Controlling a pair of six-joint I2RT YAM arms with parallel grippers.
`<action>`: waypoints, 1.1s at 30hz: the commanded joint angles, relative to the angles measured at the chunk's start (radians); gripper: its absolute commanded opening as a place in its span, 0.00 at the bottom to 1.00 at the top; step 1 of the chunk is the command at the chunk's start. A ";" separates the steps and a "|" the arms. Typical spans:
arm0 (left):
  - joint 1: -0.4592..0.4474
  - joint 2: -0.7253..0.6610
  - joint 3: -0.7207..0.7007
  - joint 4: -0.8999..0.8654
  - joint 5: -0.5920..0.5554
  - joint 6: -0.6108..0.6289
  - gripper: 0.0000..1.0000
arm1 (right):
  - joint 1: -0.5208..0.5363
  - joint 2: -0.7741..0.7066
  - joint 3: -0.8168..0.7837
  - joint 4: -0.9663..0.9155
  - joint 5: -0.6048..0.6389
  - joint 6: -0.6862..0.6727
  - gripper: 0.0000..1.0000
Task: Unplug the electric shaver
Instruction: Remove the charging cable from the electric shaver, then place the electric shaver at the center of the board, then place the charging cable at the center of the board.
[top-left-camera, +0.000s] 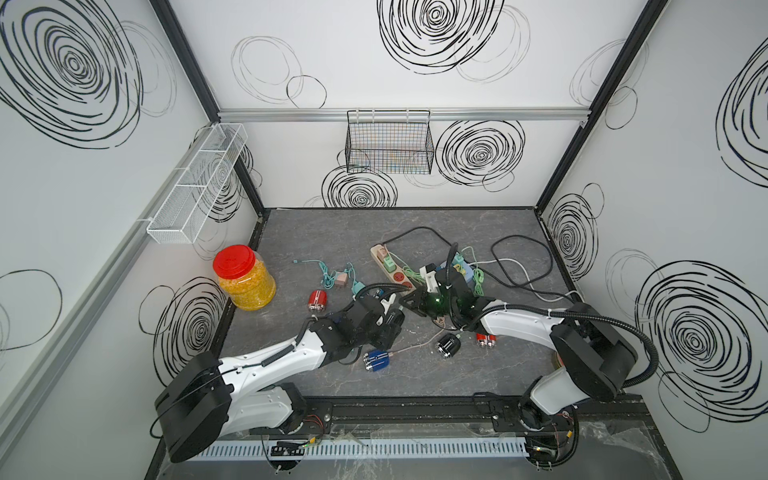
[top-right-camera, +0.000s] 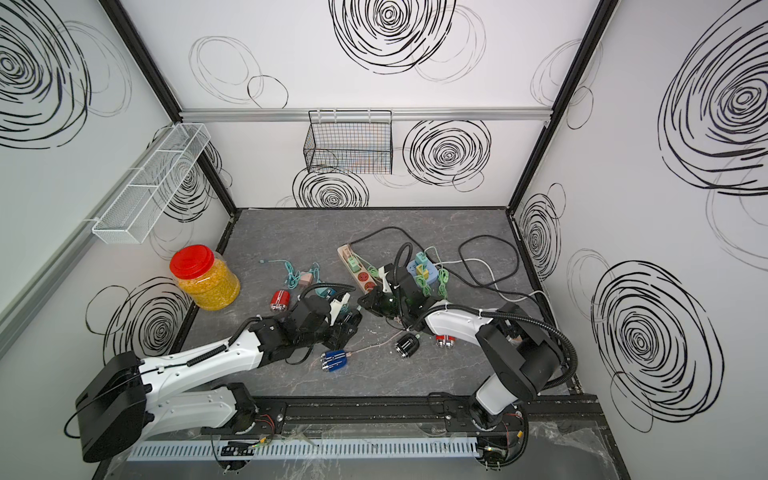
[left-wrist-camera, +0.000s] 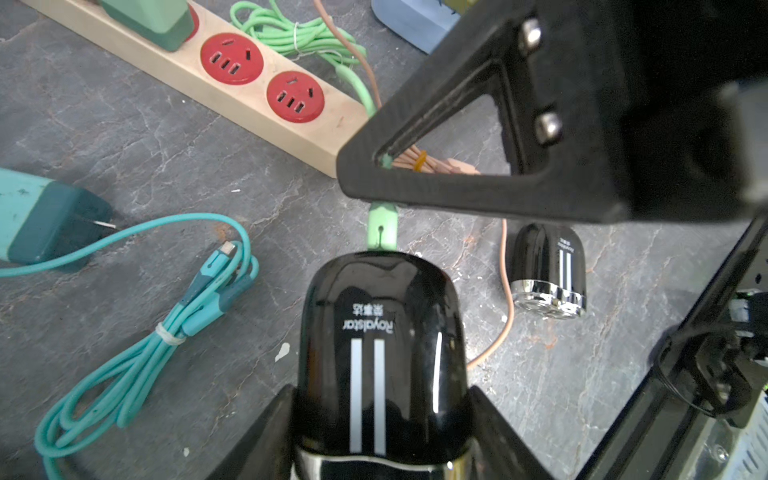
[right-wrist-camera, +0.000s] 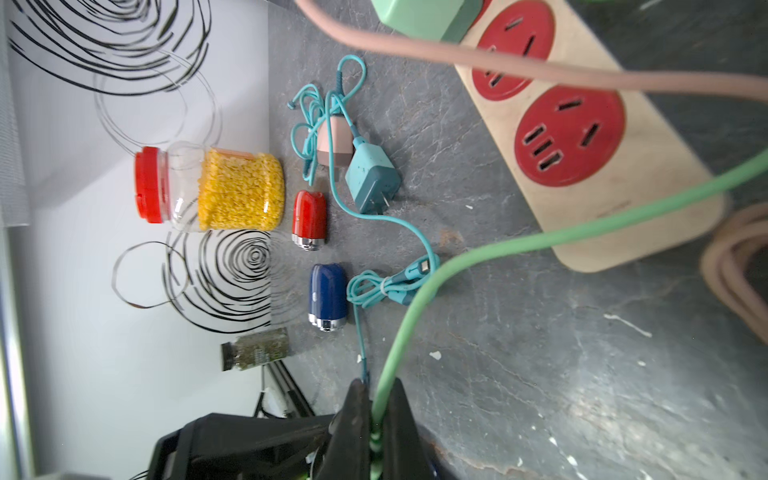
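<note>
Red-lidded clear jar (top-left-camera: 245, 277) — yellow granules (top-left-camera: 252, 291) inside, upright.

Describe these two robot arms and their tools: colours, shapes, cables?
Both the left arm and right arm have white shells, black joints and bulky rounded black housings. Ribbed black hoses loop along them. The left tool and right tool are black; the right's finger is an open triangular frame with silver screws.

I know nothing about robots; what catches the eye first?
In the middle, the left gripper clasps a glossy black electric shaver while the right gripper pinches the light green cable plugged into it. By the left wall stands a clear plastic jar of yellow grains with a red lid.
</note>
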 joint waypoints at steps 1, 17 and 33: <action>0.004 0.003 -0.009 -0.086 -0.026 -0.003 0.00 | -0.071 -0.017 -0.047 0.137 -0.018 0.069 0.02; 0.003 0.094 0.048 -0.148 -0.121 0.021 0.00 | -0.007 -0.019 0.004 -0.057 0.055 -0.023 0.02; -0.024 0.190 0.028 -0.171 -0.264 0.002 0.03 | 0.158 0.184 -0.014 0.055 0.049 0.045 0.03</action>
